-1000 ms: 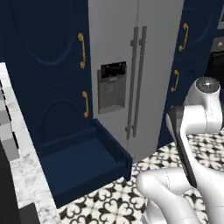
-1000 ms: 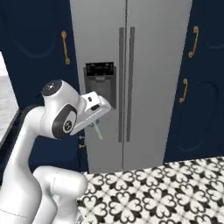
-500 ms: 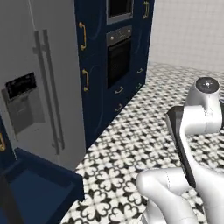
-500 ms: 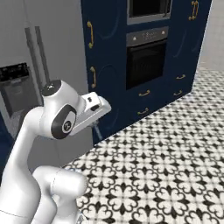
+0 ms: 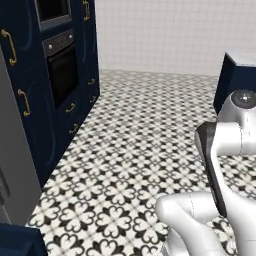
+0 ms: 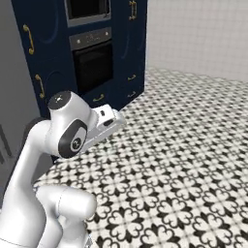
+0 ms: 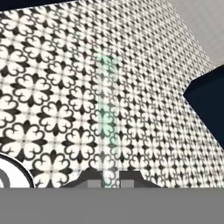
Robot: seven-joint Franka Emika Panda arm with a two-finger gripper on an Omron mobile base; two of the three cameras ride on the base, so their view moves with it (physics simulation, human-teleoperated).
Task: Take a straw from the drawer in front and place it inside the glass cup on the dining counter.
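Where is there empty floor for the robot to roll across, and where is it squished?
The patterned floor lies bare from the navy oven cabinets across to the white tiled wall and the navy counter base. It is tightest near the grey fridge and the open drawer. The jaws hold a pale green straw.

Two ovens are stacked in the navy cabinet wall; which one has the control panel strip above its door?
The lower oven: a grey control strip runs right above its dark door. The upper oven sits over that strip, cut off by the frame top, with a grey frame but no visible controls.
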